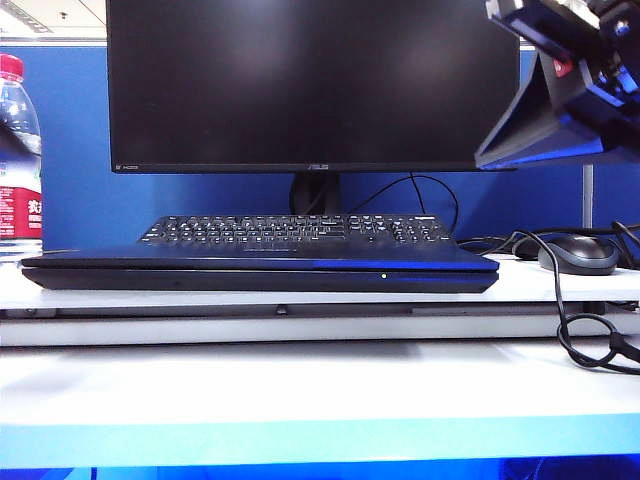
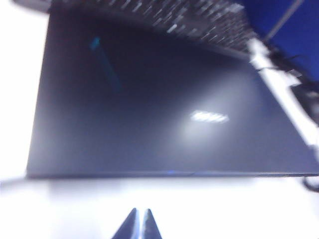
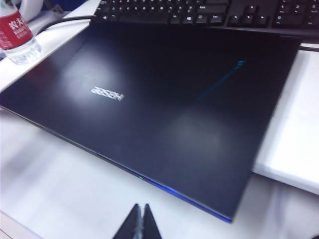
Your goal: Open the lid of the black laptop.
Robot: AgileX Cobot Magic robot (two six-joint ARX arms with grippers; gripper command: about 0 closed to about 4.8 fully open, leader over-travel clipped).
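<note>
The black laptop point(image 1: 260, 272) lies closed on the white table, front edge toward the exterior camera, with one small light lit. Its lid point(image 3: 164, 99) is flat and glossy, with a silver logo, and it also fills the left wrist view point(image 2: 149, 109). My left gripper point(image 2: 140, 211) is shut and empty, hovering over bare table just off the laptop's front edge. My right gripper point(image 3: 141, 206) is also shut and empty, above the table off the laptop's front edge. The right arm point(image 1: 565, 90) hangs high at the upper right of the exterior view. The left arm just shows at the left edge of that view.
A large ASUS monitor point(image 1: 310, 85) stands behind the laptop, with a separate black keyboard point(image 1: 300, 228) between them. A mouse point(image 1: 578, 253) and looping cables point(image 1: 585, 335) lie at the right. A water bottle point(image 1: 18, 150) stands at the left.
</note>
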